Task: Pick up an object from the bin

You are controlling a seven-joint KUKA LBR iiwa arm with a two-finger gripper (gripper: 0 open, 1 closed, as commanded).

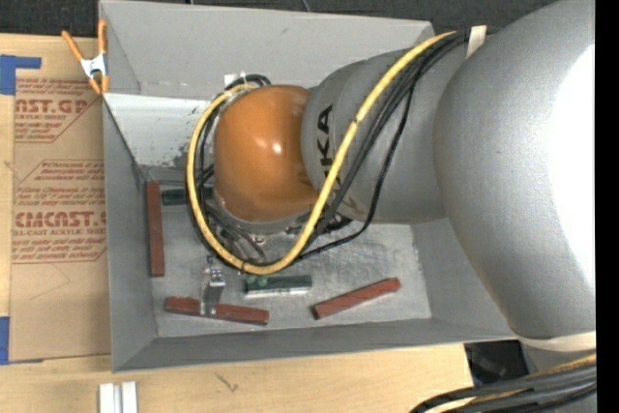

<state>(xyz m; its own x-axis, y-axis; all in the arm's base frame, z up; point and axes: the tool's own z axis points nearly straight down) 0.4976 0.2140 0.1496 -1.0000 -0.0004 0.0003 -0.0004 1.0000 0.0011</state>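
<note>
tool (212, 288), grip state unclear, low over brown stick (242, 313) along front wall of bin (290, 343)

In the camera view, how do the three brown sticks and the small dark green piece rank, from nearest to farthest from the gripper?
1. Front brown stick, along the view's lower side, right at the gripper.
2. Dark green piece, just to the gripper's right in the view.
3. Left brown stick, along the left wall.
4. Tilted brown stick, lower right, farthest.
</note>
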